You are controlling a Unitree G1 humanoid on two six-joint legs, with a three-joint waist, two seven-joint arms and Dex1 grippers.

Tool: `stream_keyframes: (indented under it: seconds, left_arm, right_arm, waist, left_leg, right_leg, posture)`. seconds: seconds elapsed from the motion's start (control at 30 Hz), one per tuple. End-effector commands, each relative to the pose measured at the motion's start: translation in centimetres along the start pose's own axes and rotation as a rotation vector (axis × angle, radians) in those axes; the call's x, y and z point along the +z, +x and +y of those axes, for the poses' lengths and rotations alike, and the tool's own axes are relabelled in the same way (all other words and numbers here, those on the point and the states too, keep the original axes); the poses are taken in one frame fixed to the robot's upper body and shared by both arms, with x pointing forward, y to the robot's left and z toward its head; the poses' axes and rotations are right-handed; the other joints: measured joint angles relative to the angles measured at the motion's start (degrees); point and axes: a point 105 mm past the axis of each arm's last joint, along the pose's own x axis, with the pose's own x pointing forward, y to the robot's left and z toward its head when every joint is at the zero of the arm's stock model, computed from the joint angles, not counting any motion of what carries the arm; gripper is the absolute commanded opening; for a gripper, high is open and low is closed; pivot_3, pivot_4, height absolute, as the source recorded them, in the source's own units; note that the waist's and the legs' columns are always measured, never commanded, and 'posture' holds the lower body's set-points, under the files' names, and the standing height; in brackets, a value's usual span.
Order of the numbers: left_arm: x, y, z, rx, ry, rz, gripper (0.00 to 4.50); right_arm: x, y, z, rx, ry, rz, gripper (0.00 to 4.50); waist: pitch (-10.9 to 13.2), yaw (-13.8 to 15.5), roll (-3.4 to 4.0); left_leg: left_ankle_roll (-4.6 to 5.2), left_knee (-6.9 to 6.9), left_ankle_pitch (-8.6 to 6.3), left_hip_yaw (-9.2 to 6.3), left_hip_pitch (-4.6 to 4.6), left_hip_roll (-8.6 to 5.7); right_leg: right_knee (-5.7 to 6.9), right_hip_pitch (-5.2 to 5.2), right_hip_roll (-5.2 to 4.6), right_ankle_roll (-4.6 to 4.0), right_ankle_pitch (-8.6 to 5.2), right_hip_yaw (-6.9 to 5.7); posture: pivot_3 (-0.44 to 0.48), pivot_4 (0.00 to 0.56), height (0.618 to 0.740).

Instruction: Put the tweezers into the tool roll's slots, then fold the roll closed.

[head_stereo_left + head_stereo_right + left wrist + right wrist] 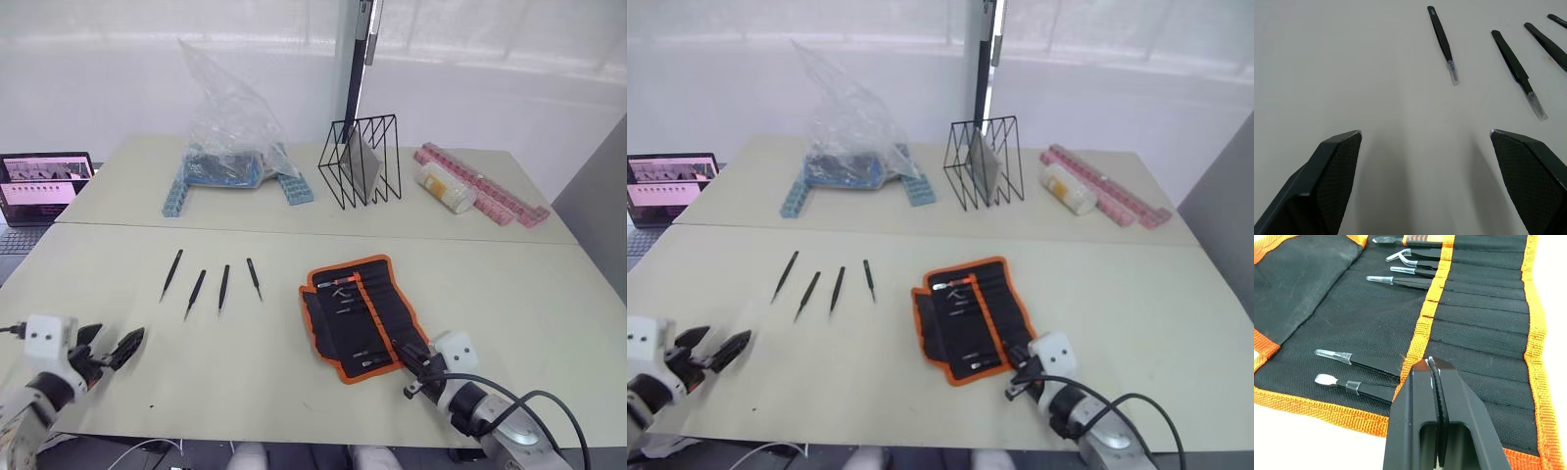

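Over on the left, the left gripper (116, 350) hovers low over the pale table (509, 294) with its two black fingers spread wide and nothing between them. Ahead of it and a little toward the middle lie four slim black pointed tweezers (211, 281) in a loose row, well apart from the gripper, their long axes running roughly away from the robot, and in the left wrist view their clear-capped tips (1452, 73) point back toward the fingers. That makes the left arm clearly the nearer one for any pick. Moving right, the black fabric tool roll with orange edging (360, 315) lies unrolled flat, its narrow stitched slots (1484, 328) running across it; several already hold tools, with tips poking out past the orange band. At the roll's near corner sits the right gripper (415, 363), fingers pressed together; a thin pale sliver shows at their seam in the right wrist view, but I cannot tell whether anything is pinched there. Whether one of the filled slots holds the fifth pair is hard to make out.
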Motion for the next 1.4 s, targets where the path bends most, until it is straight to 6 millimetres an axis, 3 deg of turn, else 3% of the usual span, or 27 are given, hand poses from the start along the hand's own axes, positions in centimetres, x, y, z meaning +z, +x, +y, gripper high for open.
stream_keyframes:
  seconds: [0.03,0.33,0.7,0.93,1.17,1.33,1.4]
  left_arm:
    - [0.5,2.1,0.1,0.021,0.043,0.012,4.47]
    - [0.7,7.5,-0.7,0.034,0.082,0.051,4.47]
    - [-0.2,11.1,-3.6,-0.052,0.108,0.107,4.47]
    - [-0.4,11.8,-5.1,-0.107,0.120,0.102,2.30]
    - [-0.4,11.7,-4.5,-0.089,0.117,0.108,0.02]
    - [0.6,11.4,-3.6,-0.063,0.122,0.075,0.02]
    - [2.4,11.1,-3.3,-0.054,0.127,0.017,0.02]
  right_arm:
    - [0.1,0.2,0.4,-0.003,0.004,0.000,0.00]
    - [0.8,0.9,0.7,-0.012,0.009,-0.026,0.00]
    - [1.1,0.9,0.8,-0.012,0.011,-0.031,0.00]
    - [1.2,0.9,0.9,-0.015,0.013,-0.031,0.00]
    - [1.1,0.8,0.9,-0.019,0.016,-0.030,0.00]
    - [0.9,0.9,0.8,-0.023,0.016,-0.024,0.00]
    - [0.8,0.9,0.8,-0.024,0.015,-0.019,0.00]
  waist:
    - [-0.01,0.04,-0.01]
    - [-0.06,0.46,0.19]
    - [-0.27,1.97,0.59]
    - [-0.49,2.44,0.96]
    - [-0.51,2.14,1.00]
    - [-0.51,1.88,1.01]
    - [-0.51,1.78,1.00]
  left_leg:
    - [0.00,0.00,0.00,0.00,0.01,0.00]
    - [0.00,0.00,0.00,0.00,0.11,-0.02]
    - [-0.03,0.00,0.02,0.00,0.23,-0.08]
    - [-0.05,0.00,0.03,0.00,0.30,-0.13]
    - [-0.06,0.00,0.04,0.00,0.31,-0.12]
    - [-0.06,0.00,0.04,0.00,0.31,-0.12]
    - [-0.06,0.00,0.04,0.00,0.30,-0.11]
  right_leg:
    - [0.02,0.00,0.00,0.02,0.01,-0.01]
    - [0.05,0.11,0.01,0.37,0.21,-0.01]
    - [0.05,0.25,-0.01,0.39,0.21,0.01]
    - [0.04,0.33,-0.05,0.40,0.19,0.02]
    - [0.04,0.32,-0.03,0.40,0.18,0.04]
    - [0.04,0.32,-0.03,0.39,0.17,0.04]
    - [0.04,0.30,-0.03,0.37,0.16,0.03]
  posture:
    - [0.000,0.150,0.718]
    - [0.000,0.150,0.718]
    - [0.000,0.150,0.718]
    - [0.000,0.150,0.718]
    - [0.000,0.150,0.718]
    - [0.000,0.150,0.718]
    - [0.000,0.150,0.718]
